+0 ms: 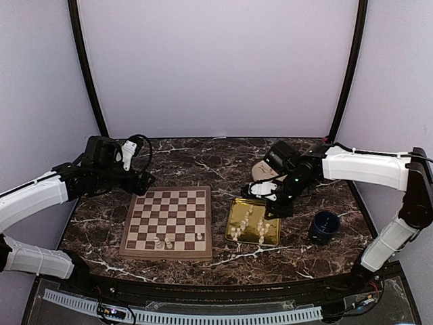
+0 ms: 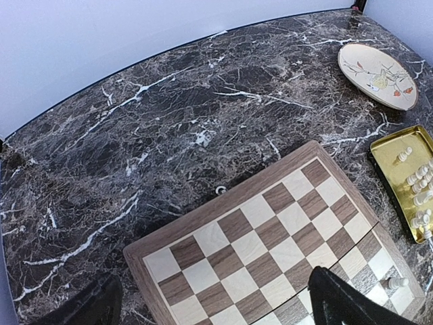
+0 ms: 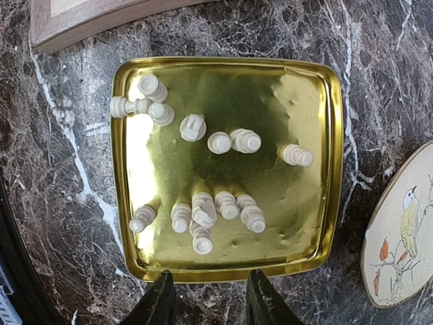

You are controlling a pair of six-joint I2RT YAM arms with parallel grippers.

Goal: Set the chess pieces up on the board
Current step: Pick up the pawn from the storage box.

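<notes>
The wooden board (image 1: pixel 169 213) lies left of centre, with three cream chess pieces (image 1: pixel 169 242) standing in its near rows. Several more chess pieces (image 3: pixel 203 211) lie and stand in a gold tray (image 3: pixel 223 62) just right of the board. My right gripper (image 3: pixel 210 305) hangs above the tray's near rim, partly closed, with nothing between its fingers (image 3: pixel 164 302). At the board's far left corner, my left gripper (image 2: pixel 216 311) hovers wide open and empty over the board (image 2: pixel 264 237). One piece (image 2: pixel 396 282) shows near its right finger.
A blue cup (image 1: pixel 325 227) stands right of the gold tray (image 1: pixel 238 211). A decorated plate (image 2: pixel 377 74) lies behind the tray, partly under the right arm. Dark marble table all round, walled at the back and sides.
</notes>
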